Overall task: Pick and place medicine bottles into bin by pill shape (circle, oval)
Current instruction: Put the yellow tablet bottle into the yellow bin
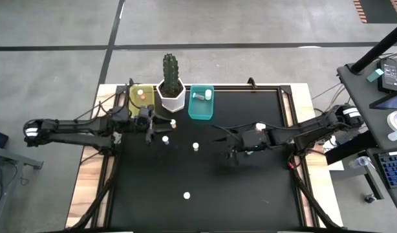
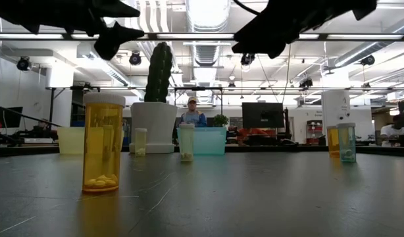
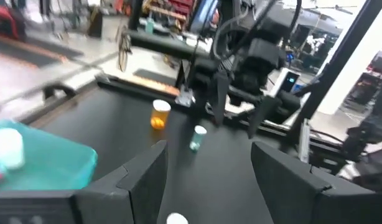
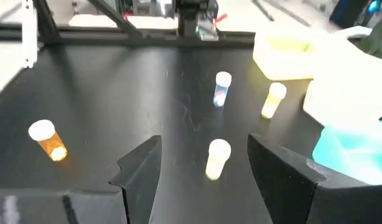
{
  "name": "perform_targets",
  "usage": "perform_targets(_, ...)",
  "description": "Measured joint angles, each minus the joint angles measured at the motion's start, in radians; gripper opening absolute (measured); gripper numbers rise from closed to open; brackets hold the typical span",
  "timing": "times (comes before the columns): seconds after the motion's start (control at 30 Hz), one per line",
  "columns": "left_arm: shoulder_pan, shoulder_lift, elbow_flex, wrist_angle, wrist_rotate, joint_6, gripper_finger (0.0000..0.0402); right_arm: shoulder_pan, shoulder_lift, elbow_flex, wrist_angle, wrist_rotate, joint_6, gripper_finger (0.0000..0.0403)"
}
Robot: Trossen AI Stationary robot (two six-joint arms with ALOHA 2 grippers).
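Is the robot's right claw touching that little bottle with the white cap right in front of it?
Apart. In the right wrist view the right gripper is open, and the white-capped bottle stands on the black table beyond its fingertips, with bare tabletop between them.

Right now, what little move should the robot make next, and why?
Probably lower the right hand onto the pale bottle standing just ahead between its open fingers. Both hands are empty, the left hand hovers near the yellow tub, and several bottles are not yet binned.
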Motion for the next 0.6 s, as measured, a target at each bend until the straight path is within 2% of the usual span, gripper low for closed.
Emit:
perform_targets(0.33,-0.101,0.099,0.022,-0.001,0.0,-0.071,0.0215,0.0,-0.025,-0.093,0.123,-0.001,-0.005,0.0231)
perform_targets(0.6,-0.156,0.157,0.043,0.0,0.0,-0.072,0.0215,0.0,-0.026,-0.177,0.29,-0.061,-0.052,0.0231)
